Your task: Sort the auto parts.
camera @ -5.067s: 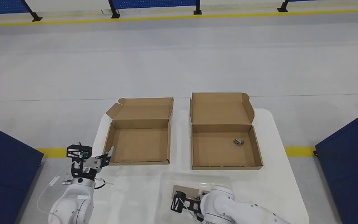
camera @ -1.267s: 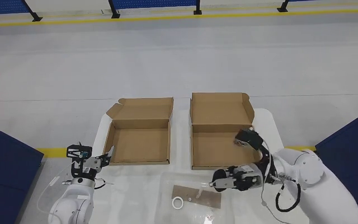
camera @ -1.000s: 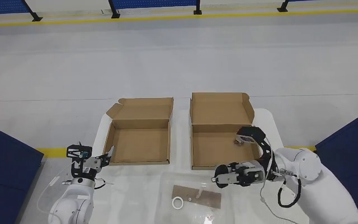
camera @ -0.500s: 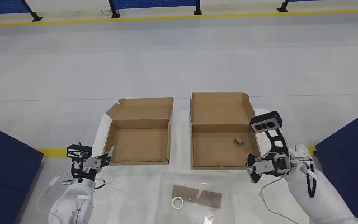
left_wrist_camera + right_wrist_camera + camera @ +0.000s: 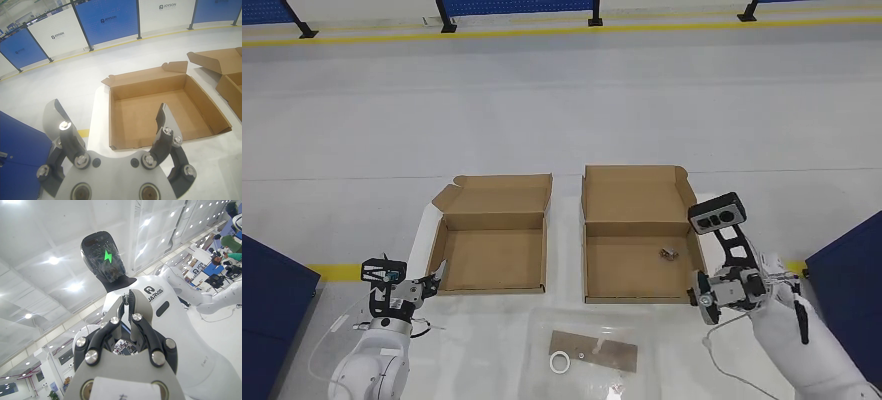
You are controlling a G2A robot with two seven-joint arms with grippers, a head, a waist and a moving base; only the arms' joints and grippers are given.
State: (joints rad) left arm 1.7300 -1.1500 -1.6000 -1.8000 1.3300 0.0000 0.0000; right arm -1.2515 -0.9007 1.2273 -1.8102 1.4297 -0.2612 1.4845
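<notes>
The right end effector (image 5: 126,302), closed to a narrow slit, pinches a small metal bolt (image 5: 125,294) at its tips, just beside the front right corner of the right cardboard box (image 5: 642,298); another small metal part (image 5: 667,252) lies inside that box near its right wall. The left end effector (image 5: 108,104) gapes wide and empty, well apart from that box, by the front left corner of the left box (image 5: 492,289).
</notes>
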